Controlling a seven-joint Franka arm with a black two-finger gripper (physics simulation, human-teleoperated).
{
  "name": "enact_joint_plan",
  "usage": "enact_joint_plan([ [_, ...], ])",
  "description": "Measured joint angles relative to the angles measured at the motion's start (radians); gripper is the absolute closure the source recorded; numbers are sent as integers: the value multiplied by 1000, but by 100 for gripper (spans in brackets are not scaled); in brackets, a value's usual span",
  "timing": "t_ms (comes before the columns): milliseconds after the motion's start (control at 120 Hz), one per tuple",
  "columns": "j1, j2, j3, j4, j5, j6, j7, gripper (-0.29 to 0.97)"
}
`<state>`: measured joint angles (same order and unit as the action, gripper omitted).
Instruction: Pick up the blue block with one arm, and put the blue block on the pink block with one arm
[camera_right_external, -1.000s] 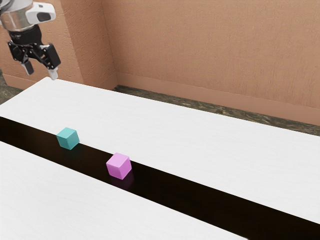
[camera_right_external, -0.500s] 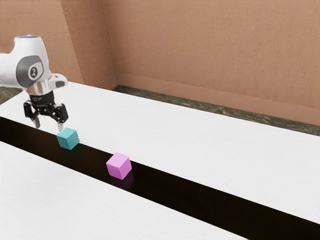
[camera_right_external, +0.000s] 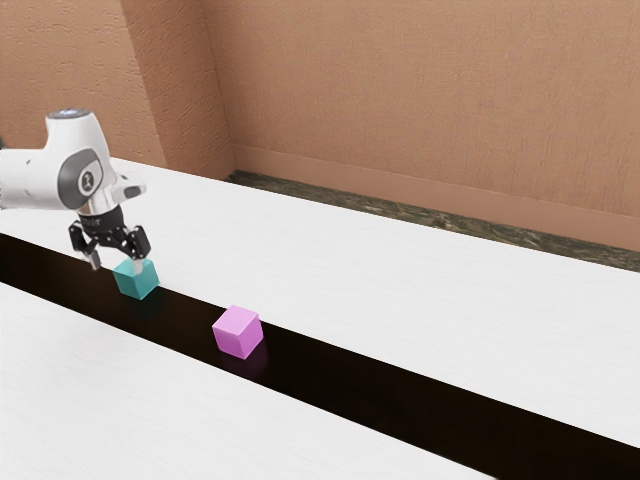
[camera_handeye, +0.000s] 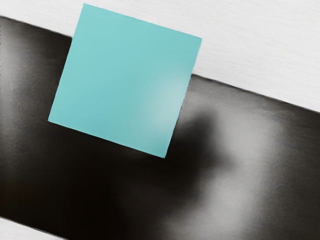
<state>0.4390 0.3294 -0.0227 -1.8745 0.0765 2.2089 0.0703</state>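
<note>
exterior view, gripper: you had the gripper (camera_right_external: 113, 260) low over the blue block (camera_right_external: 136, 279), its two fingers apart and nothing clamped between them.
exterior view, contact: the finger nearer the exterior view's right looked level with the block's top edge; you could not tell whether it touched.
exterior view, blue block: it rested, unlifted, on the dark strip (camera_right_external: 400, 395) that crossed the white table (camera_right_external: 400, 250), toward the exterior view's left.
exterior view, pink block: the pink block (camera_right_external: 238, 332) stood farther along the same strip toward the exterior view's right, well apart from the blue one, with nothing on it.
wrist view, blue block: its top face (camera_handeye: 125, 85) lay just under the hand, turned at an angle to the strip's edge.
wrist view, centring: the block seemed off-centre under the hand, as a judgement.
risk, descent: if you lowered from there, a finger could land on the top face and shove or tip the block instead of straddling it.
risk, grasp: if the fingers met its corners instead of flat sides, the block could twist or slip out on the lift.
risk, placement: a skewed hold would likely leave it crooked on the pink block.
</note>
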Motion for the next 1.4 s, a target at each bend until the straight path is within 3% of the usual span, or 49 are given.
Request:
enact_joint_plan([
  [192, 17, 79, 0, 64, -13, 54, 91, 0],
  [750, 48, 178, 0, 128, -103, 108, 328, 0],
  [1100, 51, 235, 0, 199, -113, 111, 415, 0],
  [1400, 50, 275, -2, 202, -170, 112, 457, 0],
])
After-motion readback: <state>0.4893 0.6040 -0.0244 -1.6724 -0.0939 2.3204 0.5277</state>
